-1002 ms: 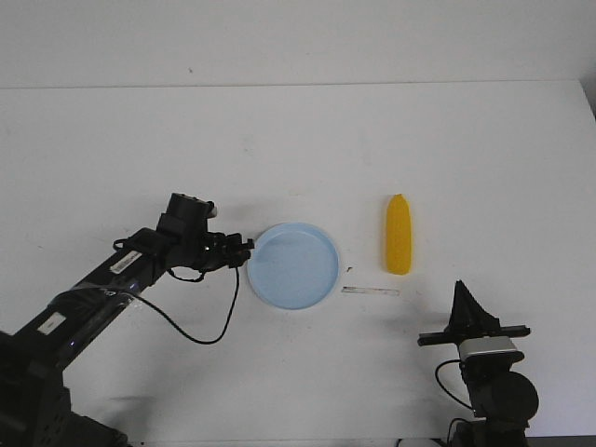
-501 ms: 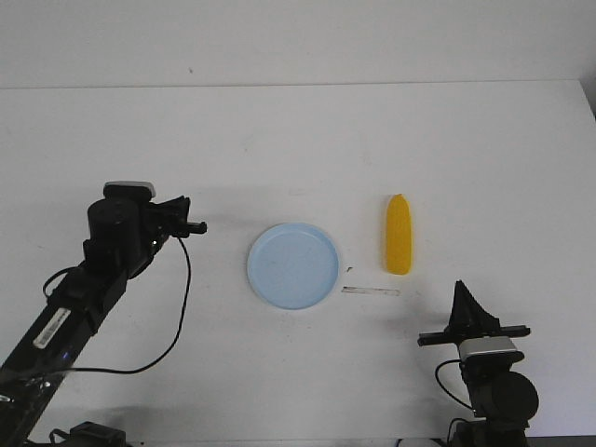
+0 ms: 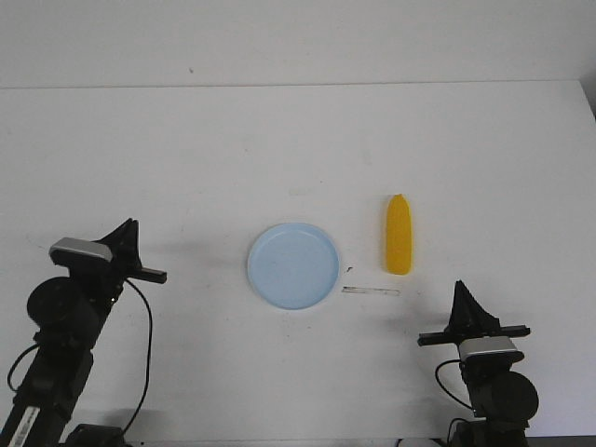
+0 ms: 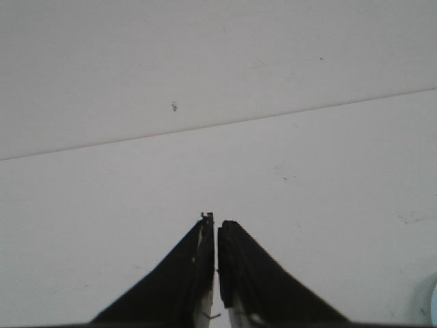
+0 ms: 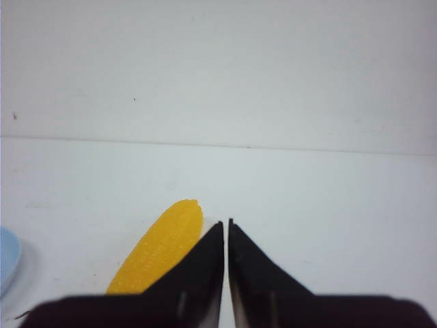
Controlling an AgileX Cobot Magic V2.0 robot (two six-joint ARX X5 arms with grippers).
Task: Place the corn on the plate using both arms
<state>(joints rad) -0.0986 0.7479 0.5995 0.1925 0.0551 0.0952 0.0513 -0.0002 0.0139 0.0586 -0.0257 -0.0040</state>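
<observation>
The left tool [image 3: 128, 235] sits well to the left of the plate [image 3: 293, 265] on the white surface [image 3: 298, 149], its two black fingers [image 4: 194, 263] pressed together and holding nothing. The pale blue plate lies flat with nothing on it. Just right of the plate, a thin strip [image 3: 371, 291] lies on the surface, and beyond it the yellow corn [image 3: 399, 234] rests apart from the plate, tapered end pointing away from the robot. The right tool [image 3: 463, 300], nearer the robot than the corn, is closed and holds nothing
</observation>
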